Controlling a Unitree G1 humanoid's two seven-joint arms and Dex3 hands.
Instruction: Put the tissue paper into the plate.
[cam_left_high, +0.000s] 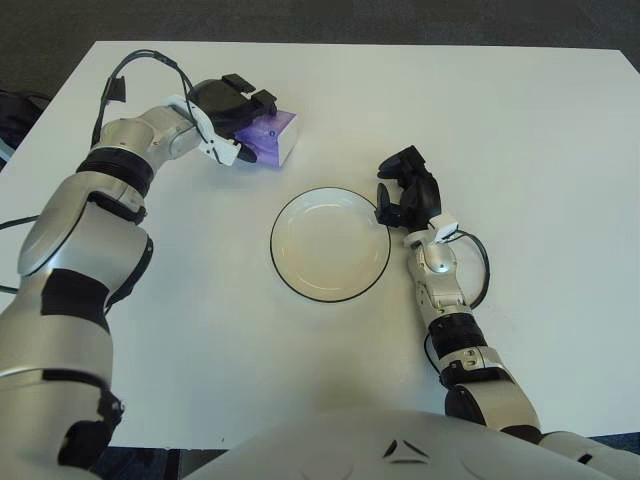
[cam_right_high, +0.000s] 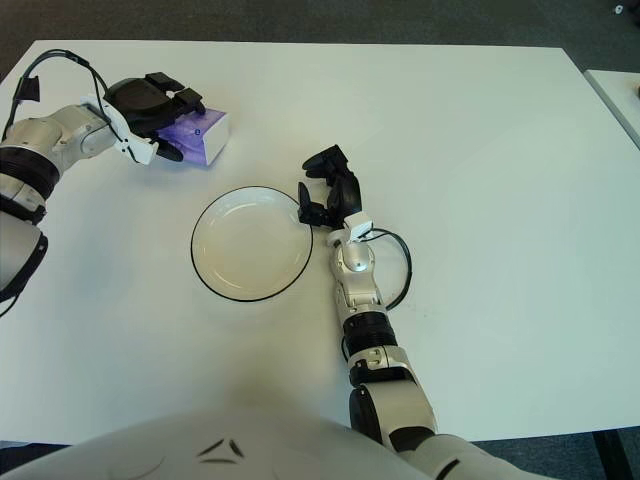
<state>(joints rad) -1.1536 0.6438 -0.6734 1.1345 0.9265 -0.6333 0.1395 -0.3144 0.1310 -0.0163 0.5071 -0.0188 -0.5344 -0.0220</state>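
Left hand on the tissue pack, plate waiting empty.

My left hand (cam_left_high: 232, 118) reaches across the surface (cam_left_high: 520, 140) to the tissue pack (cam_left_high: 272, 137), which sits up and left of the plate (cam_left_high: 330, 244), well apart from it. My fingers (cam_left_high: 250, 100) curl over its top and near side, touching it; I cannot tell whether it is lifted. I judge this grip suits carrying it to the plate. My right hand (cam_left_high: 408, 190) shows just right of the plate, loosely curled, holding nothing.
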